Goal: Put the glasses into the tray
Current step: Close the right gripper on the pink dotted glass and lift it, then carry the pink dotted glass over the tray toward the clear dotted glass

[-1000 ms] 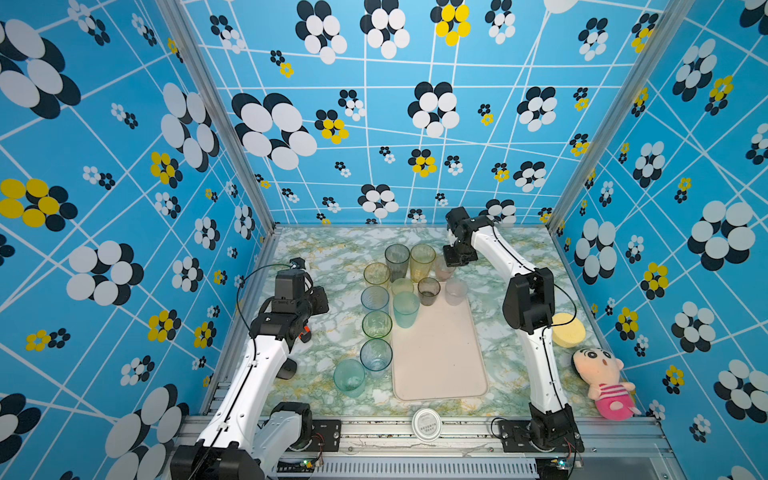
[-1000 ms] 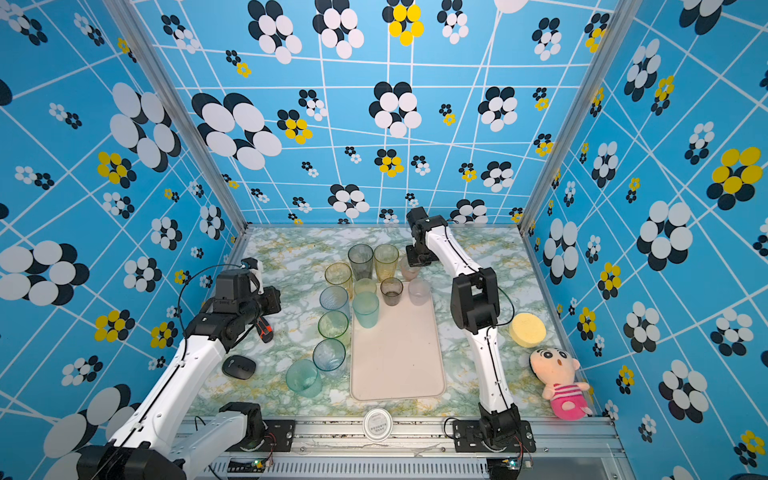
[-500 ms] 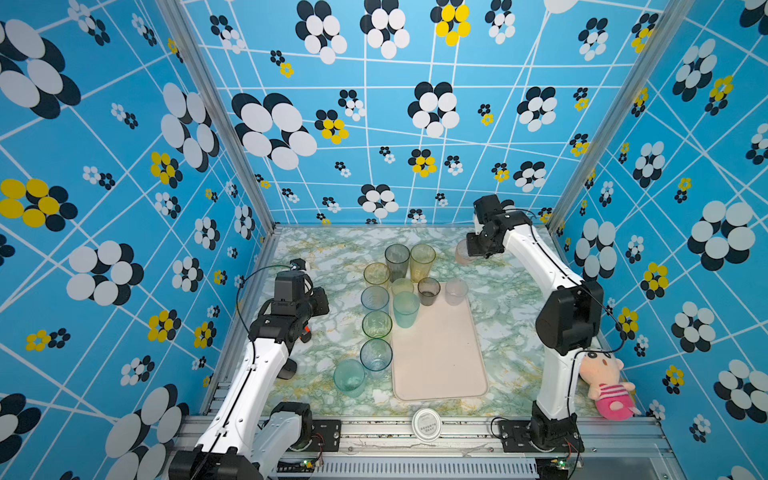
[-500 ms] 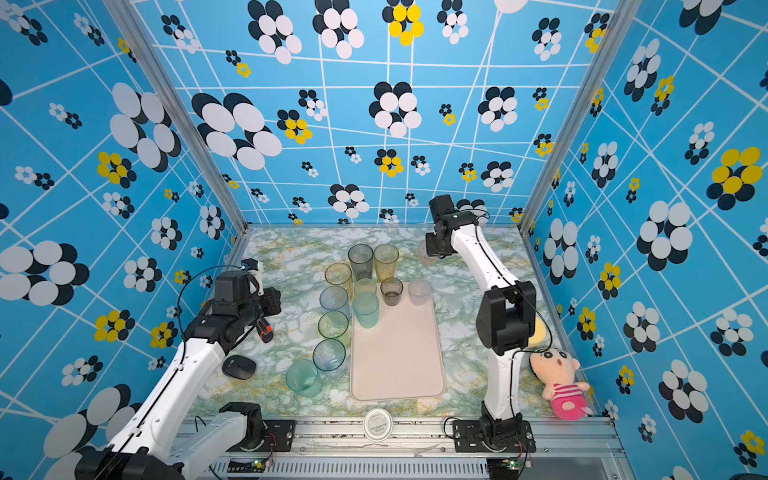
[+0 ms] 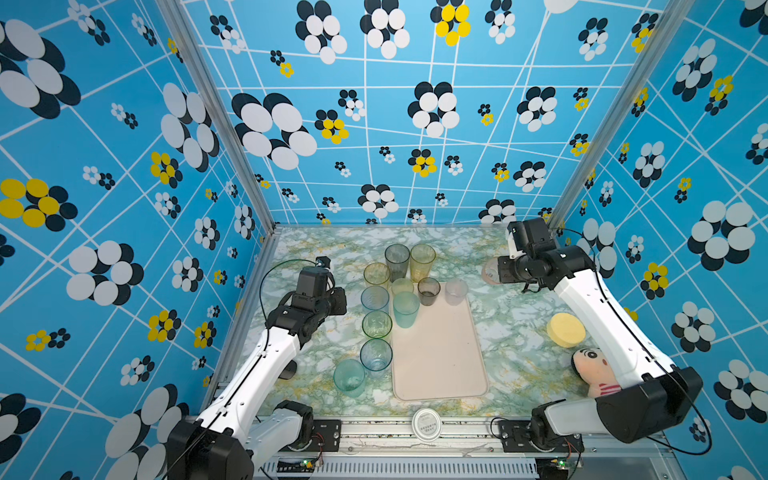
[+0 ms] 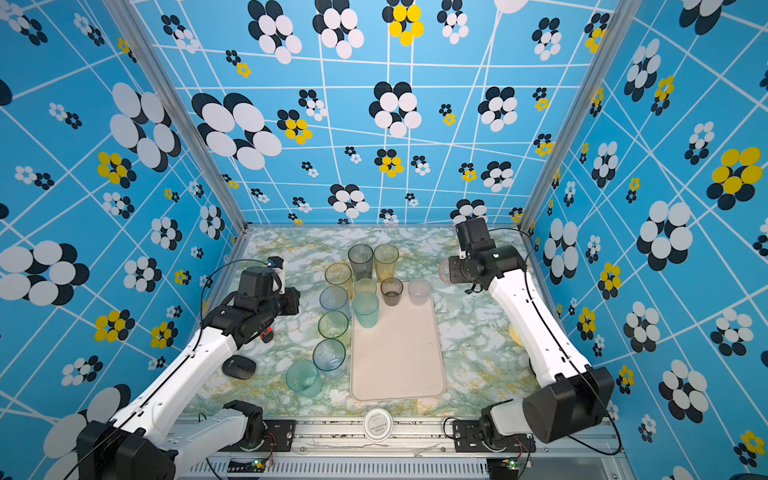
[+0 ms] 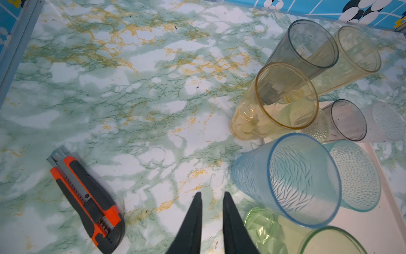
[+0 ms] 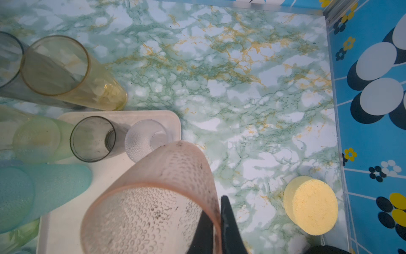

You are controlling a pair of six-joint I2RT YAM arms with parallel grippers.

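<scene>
Right gripper (image 8: 216, 210): pinching the rim wall of a pink glass (image 8: 153, 198), one finger inside the mouth, one outside.
Pink glass: dimpled, tilted in the right gripper's hold, off the tray (image 5: 440, 365), just out past its far right corner; touching the bench (image 7: 142, 99) or not, cannot tell.
Left gripper (image 7: 211, 194): fingers a little apart, nothing between them, over bare bench.
Tray: flat on the bench between the two grippers, mostly bare.
On tray, far end: teal glass (image 5: 405, 309), smoky glass (image 5: 428, 291), clear glass (image 5: 456, 291), all upright; the clear one is nearest the right gripper.
Pale yellow glass (image 5: 401, 286): at the tray's far left corner; on or off the rim, cannot tell.
Between left gripper and tray: amber glass (image 5: 376, 274), blue glass (image 5: 374, 298), green glass (image 5: 377, 324), pale blue glass (image 5: 375, 354), in a row along the tray's edge, all off it; the blue glass is closest to the left gripper's tips.
Aqua glass (image 5: 349, 376): off the tray, at the row's end toward the left arm's base.
Tall grey glass (image 5: 397, 255), tall amber glass (image 5: 422, 255): side by side beyond the tray's far end, between the grippers.
Box cutter (image 7: 85, 202): orange and black, beside the left gripper, on the side away from the glasses.
Mouse (image 6: 239, 368): black, under the left arm.
Sponge (image 8: 310, 205): yellow, round, beside the right gripper, on the side away from the tray.
Doll (image 5: 596, 374): against the right arm, base-ward of the sponge.
Lid (image 5: 427, 424): white, round, on the front rail.
</scene>
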